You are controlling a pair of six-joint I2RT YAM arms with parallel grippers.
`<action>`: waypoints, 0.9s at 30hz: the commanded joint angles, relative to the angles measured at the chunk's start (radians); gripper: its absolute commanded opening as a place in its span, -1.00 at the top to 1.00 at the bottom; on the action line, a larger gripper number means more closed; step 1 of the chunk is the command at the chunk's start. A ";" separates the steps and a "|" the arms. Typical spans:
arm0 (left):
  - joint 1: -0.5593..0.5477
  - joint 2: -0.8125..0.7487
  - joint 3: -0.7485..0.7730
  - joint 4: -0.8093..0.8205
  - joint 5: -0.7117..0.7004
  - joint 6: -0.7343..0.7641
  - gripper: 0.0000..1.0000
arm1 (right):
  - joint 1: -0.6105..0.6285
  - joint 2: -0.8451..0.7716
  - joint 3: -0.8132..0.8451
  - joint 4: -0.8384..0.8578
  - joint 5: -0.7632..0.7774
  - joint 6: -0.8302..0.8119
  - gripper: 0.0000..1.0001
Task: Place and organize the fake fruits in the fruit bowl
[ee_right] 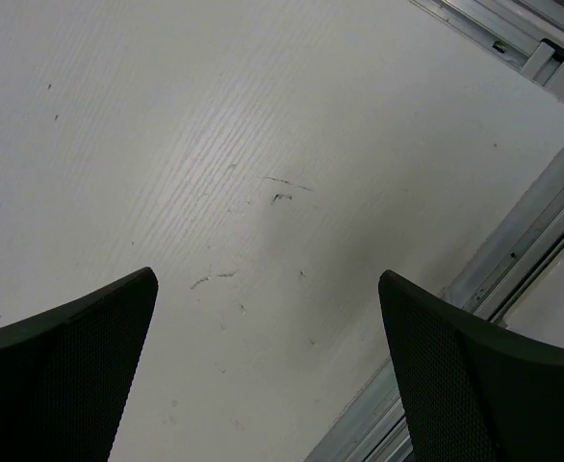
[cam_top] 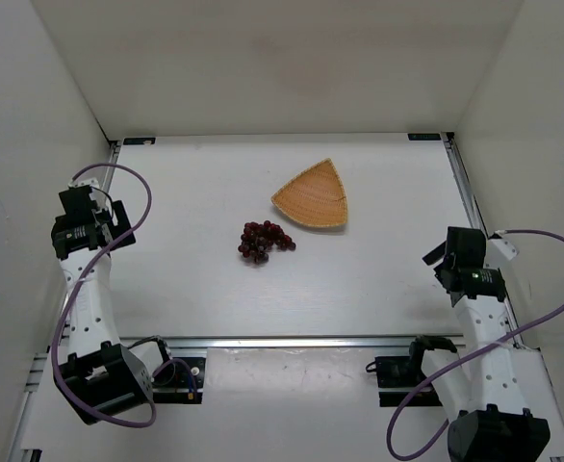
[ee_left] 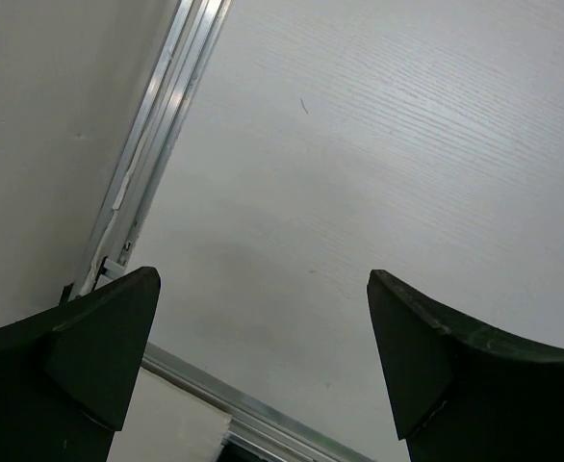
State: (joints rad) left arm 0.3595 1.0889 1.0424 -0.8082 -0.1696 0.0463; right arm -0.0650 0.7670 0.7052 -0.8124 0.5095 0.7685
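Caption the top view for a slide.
Grapes lie beside the empty wicker bowl; left gripper and right gripper open, far off.

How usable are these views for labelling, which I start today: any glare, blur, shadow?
Top external: even light, sharp, grapes and bowl nearly shadowless; left wrist: fingers dark, table grain sharp; right wrist: mild sheen on the table, scuffs crisp.

White table (cam_top: 359,289), grapes (cam_top: 263,240) beside wicker bowl (cam_top: 314,195)
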 commanded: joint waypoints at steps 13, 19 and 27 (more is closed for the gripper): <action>-0.004 0.019 -0.004 -0.036 0.104 0.047 -1.00 | 0.718 0.731 0.580 0.246 -0.170 -0.466 -1.00; -0.004 -0.004 -0.013 -0.045 0.052 0.056 -1.00 | 0.889 1.121 0.945 0.256 -0.319 -0.541 -1.00; -0.004 -0.014 -0.042 -0.054 0.033 0.066 -1.00 | 0.970 1.498 1.299 0.174 -0.496 -0.466 -1.00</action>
State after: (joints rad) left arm 0.3595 1.1042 1.0164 -0.8547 -0.1184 0.0978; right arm 0.8917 2.2276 1.9175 -0.5861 0.0814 0.2771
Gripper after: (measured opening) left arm 0.997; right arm 0.997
